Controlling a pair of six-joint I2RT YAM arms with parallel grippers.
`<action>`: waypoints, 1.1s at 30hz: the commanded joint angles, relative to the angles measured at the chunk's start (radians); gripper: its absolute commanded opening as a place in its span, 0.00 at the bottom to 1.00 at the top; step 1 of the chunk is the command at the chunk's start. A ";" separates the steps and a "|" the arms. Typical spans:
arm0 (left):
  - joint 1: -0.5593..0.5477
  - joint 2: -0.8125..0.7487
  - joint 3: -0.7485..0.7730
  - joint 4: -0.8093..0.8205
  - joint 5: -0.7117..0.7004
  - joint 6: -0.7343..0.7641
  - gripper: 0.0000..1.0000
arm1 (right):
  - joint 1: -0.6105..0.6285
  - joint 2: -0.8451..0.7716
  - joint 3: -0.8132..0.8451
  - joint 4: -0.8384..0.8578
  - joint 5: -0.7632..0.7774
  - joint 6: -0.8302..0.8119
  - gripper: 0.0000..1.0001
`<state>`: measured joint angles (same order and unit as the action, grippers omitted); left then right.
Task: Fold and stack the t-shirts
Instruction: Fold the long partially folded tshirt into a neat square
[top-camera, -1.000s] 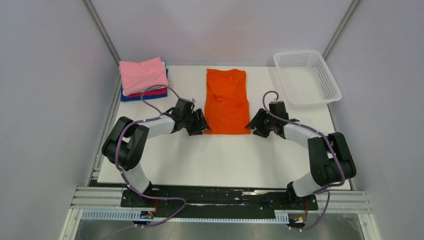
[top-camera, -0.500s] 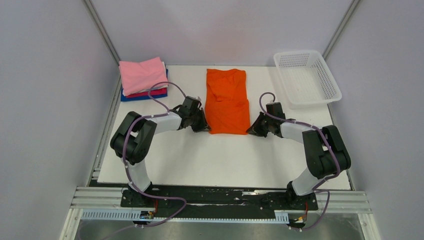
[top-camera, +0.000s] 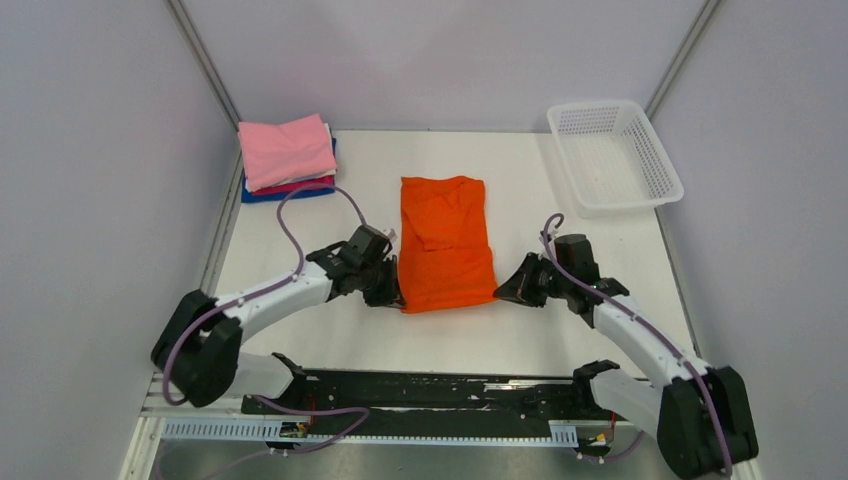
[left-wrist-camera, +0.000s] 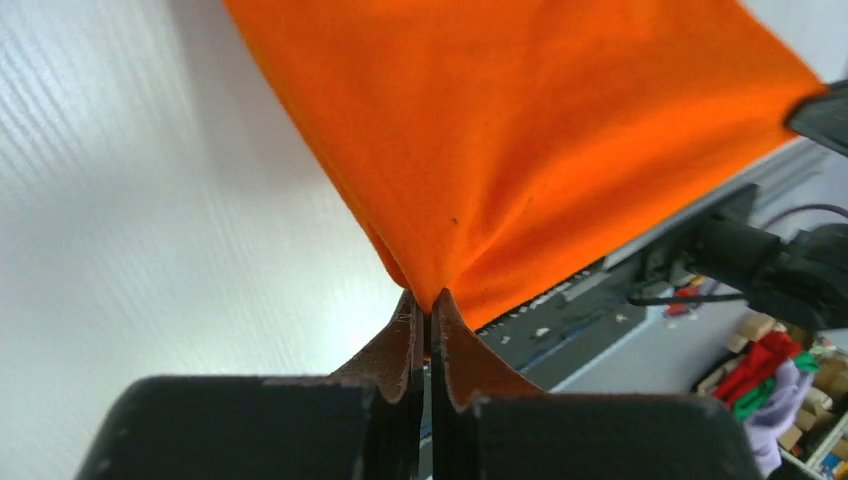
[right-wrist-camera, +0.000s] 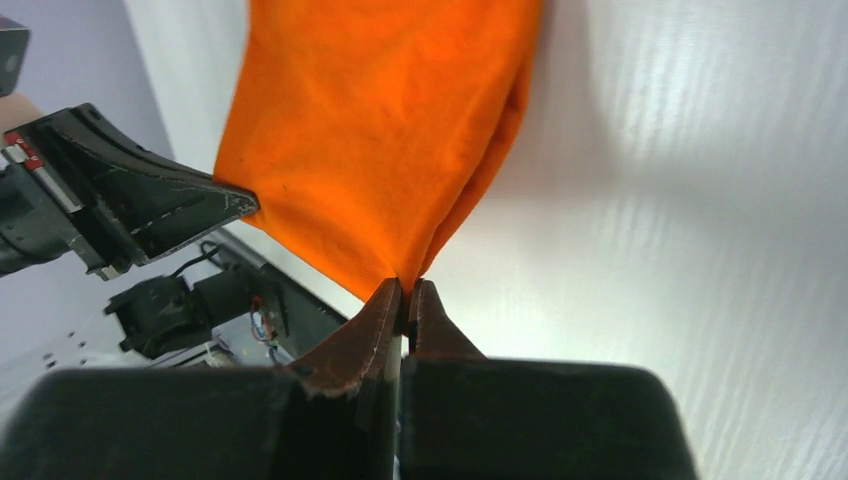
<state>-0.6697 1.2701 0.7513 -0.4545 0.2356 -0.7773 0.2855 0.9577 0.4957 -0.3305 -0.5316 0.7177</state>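
Top view
- Orange t-shirt (top-camera: 445, 245): lies in the middle of the table (top-camera: 450, 345), folded into a long narrow panel that runs from the near side towards the far side.
- Left gripper (top-camera: 395, 293): at the shirt's near-left corner, fingers pressed together on the cloth.
- Right gripper (top-camera: 503, 292): at the near-right corner, likewise pinching the hem.
- Stack of folded t-shirts (top-camera: 288, 155): in the far-left corner of the table, pink on top, with white, magenta and blue edges under it; well apart from the orange one.
- Basket (top-camera: 615, 155): white mesh, at the far-right corner.

Left wrist view
- Left gripper (left-wrist-camera: 424, 303): the two brown pads meet, with a tip of orange cloth caught between them.
- Orange t-shirt (left-wrist-camera: 520, 130): fans out from the pinch, and its corner is raised off the white table (left-wrist-camera: 150, 200), which carries a shadow beside it.

Right wrist view
- Right gripper (right-wrist-camera: 405, 290): pads closed tightly on the corner of the orange t-shirt (right-wrist-camera: 370, 130).
- Cloth: pulled into a point at the pinch, with a doubled fold along its right edge, just above the table.
- Left gripper (right-wrist-camera: 245, 203): its black tip shows at the shirt's other near corner.
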 joint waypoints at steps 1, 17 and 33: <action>0.000 -0.128 0.007 0.005 0.056 0.010 0.00 | -0.001 -0.097 0.026 -0.047 0.006 0.001 0.00; 0.202 0.201 0.420 0.048 -0.111 0.081 0.00 | -0.070 0.366 0.479 0.095 0.117 0.017 0.00; 0.327 0.608 0.782 0.026 -0.103 0.123 0.00 | -0.144 0.810 0.814 0.166 0.080 -0.013 0.00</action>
<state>-0.3771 1.7966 1.4433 -0.4343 0.1493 -0.6865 0.1677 1.6848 1.2240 -0.2295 -0.4644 0.7292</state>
